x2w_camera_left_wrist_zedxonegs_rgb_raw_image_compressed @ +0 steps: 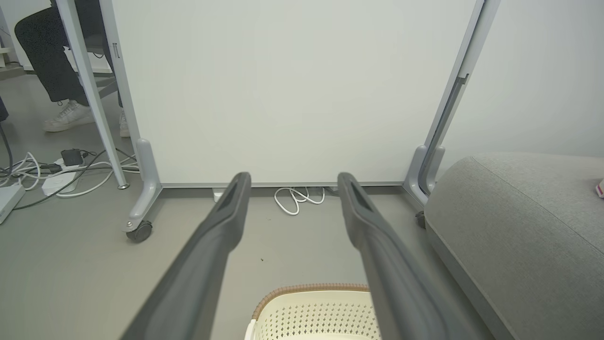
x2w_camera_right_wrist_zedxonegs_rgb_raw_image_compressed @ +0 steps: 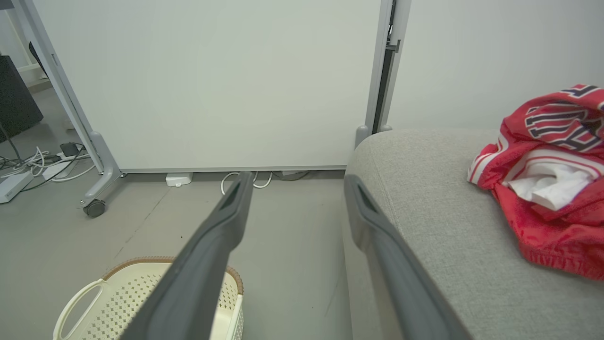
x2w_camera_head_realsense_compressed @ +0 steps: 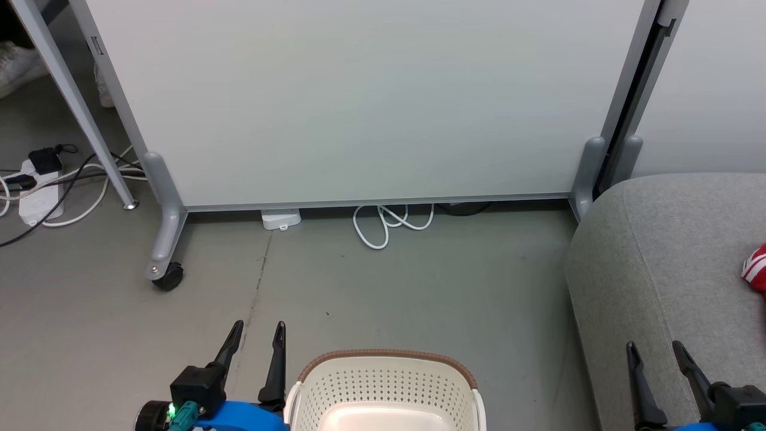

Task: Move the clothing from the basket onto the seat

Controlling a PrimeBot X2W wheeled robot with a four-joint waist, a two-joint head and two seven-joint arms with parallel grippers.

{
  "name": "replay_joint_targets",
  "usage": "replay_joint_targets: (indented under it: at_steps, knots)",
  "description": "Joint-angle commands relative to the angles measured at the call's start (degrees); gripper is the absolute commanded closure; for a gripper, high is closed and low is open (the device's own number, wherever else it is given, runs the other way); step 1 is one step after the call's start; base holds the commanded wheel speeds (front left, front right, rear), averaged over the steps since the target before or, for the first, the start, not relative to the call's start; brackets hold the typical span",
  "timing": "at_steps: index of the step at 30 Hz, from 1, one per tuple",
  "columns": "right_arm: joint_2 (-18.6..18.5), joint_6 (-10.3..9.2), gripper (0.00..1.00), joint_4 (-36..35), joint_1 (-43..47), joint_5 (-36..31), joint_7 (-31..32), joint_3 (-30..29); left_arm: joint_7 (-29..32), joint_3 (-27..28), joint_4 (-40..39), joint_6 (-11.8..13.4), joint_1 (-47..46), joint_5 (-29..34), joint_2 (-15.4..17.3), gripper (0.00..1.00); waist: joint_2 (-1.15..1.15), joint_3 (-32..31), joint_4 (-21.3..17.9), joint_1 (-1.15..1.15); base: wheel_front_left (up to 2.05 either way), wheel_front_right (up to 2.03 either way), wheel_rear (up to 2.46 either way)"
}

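On the seat, clothing back from edge, basket apart

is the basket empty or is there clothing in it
Empty as far as shown: the basket shows a bare cream floor, its near end cut off. The red clothing lies on the seat.
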Motion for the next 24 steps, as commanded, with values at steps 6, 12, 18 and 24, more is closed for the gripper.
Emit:
replay_joint_targets:
  at_steps: [6,12,18,24]
  knots:
    - [0.17,0.03,0.0,0.13,-0.06,0.35,-0.38,0.19,-0.27,-0.23,0.07,-0.08,0.65,-0.16,-0.07,0.0,0.0,0.08,0.1,0.0,0.0,0.0,0.0]
    - [0.17,0.03,0.0,-0.02,-0.14,0.62,-0.21,0.54,-0.27,-0.6,0.14,-0.08,0.75,-0.53,-0.07,0.0,0.0,0.26,0.26,0.0,0.0,0.0,0.0]
    - [0.1,0.0,1.0,0.92,0.07,0.62,0.1,0.89,0.12,-0.83,0.85,0.01,0.95,-0.71,-0.01,1.0,0.0,0.38,0.27,0.01,0.0,0.0,0.0]
    - [0.52,0.0,1.0,3.96,-0.33,2.35,0.96,0.76,0.67,-0.86,2.83,0.03,3.4,-2.6,0.04,1.0,0.0,0.43,0.19,0.02,0.0,0.0,0.0]
